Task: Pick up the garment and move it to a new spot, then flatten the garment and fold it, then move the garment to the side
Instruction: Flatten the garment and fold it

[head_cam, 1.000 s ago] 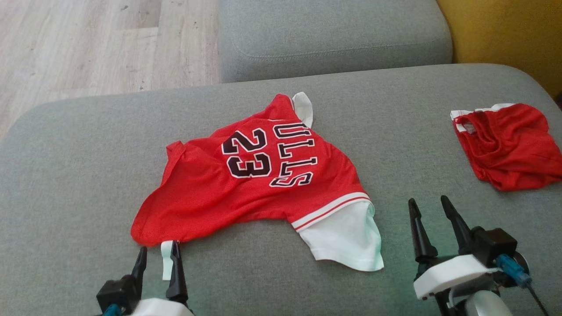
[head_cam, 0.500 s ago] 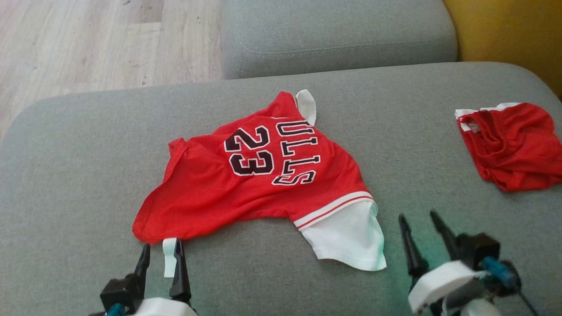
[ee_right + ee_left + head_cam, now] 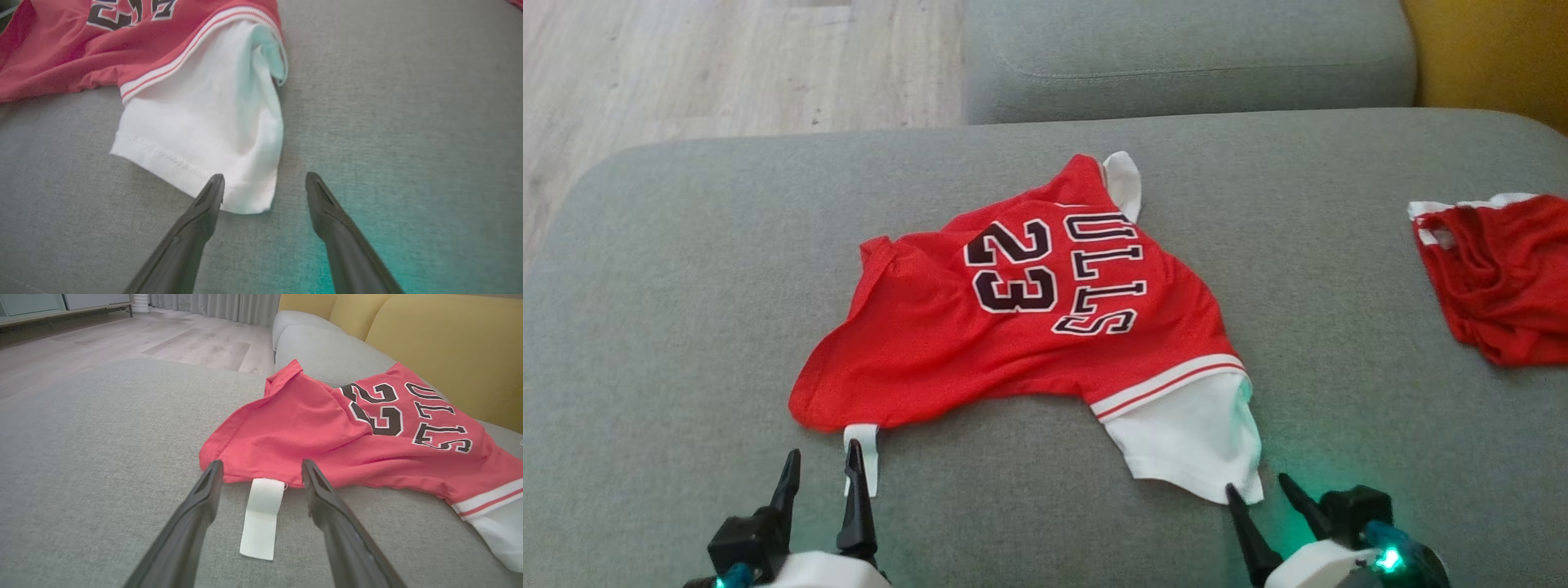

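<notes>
Jersey (image 3: pixel 1029 327) tag (image 3: pixel 263 520) lies between the spread jaws of the left gripper (image 3: pixel 823 449), lower left. Right gripper (image 3: pixel 1258 483), jaws also spread, brackets the white sleeve (image 3: pixel 1188 433) corner, lower right. Red, marked 23, it sprawls mid-frame on a gray cushion (image 3: pixel 686 286); red shorts (image 3: pixel 1503 278) lie at the right edge.

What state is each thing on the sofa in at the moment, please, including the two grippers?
Jersey: unfolded, rumpled, number side up on the sofa.
Sleeve: white, lying loose, not gripped.
Tag: sticking out from the hem, flat.
Other red garment: crumpled, lying apart.
Left gripper: open, fingers either side of the tag.
Right gripper: open, at the sleeve's corner.
</notes>
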Tool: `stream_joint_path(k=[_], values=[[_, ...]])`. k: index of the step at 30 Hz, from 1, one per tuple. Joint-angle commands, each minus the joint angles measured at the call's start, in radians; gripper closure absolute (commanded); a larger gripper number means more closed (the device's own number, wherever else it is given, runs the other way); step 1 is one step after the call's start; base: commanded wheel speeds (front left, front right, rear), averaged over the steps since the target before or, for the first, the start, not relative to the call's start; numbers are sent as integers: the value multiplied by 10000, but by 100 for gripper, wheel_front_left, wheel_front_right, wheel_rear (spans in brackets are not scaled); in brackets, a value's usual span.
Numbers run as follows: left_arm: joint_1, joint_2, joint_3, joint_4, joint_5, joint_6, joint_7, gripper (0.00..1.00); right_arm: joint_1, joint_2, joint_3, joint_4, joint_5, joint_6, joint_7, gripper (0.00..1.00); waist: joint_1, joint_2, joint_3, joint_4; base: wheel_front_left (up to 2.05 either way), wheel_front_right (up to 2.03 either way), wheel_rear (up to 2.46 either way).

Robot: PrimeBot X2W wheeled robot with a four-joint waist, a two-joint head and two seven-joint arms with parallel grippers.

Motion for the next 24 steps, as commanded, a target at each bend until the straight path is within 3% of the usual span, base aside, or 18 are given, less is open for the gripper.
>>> stream_joint_path(k=[1,10,11,12,13,14,15,24], values=[[-493,121,352,-316,84,14,-120,0,-565,-52,378,-57,36,37,-95,0,0,0,26,115,0,0,0],[-403,214,395,-426,78,103,-118,0,-1111,-52,810,1294,-172,37,-196,0,0,0,46,368,0,0,0],[-387,227,409,-441,72,110,-119,0,-1168,-52,846,1407,-235,37,-191,16,0,0,46,373,0,0,0],[-368,237,428,-459,64,123,-119,0,-1216,-52,866,1494,-294,37,-204,51,0,0,41,373,0,0,0],[-350,250,455,-482,52,132,-119,0,-1250,-52,878,1562,-309,37,-233,64,0,0,36,367,0,0,0],[-335,267,488,-505,39,136,-119,0,-1278,-52,889,1618,-300,37,-259,89,0,0,34,356,0,0,0],[-318,281,522,-522,18,132,-120,0,-1311,-52,861,1644,-274,37,-324,100,0,0,32,339,0,0,0],[-725,121,746,71,-545,137,514,0,-1642,-52,268,1520,-213,37,-869,100,0,0,137,104,0,0,0]])
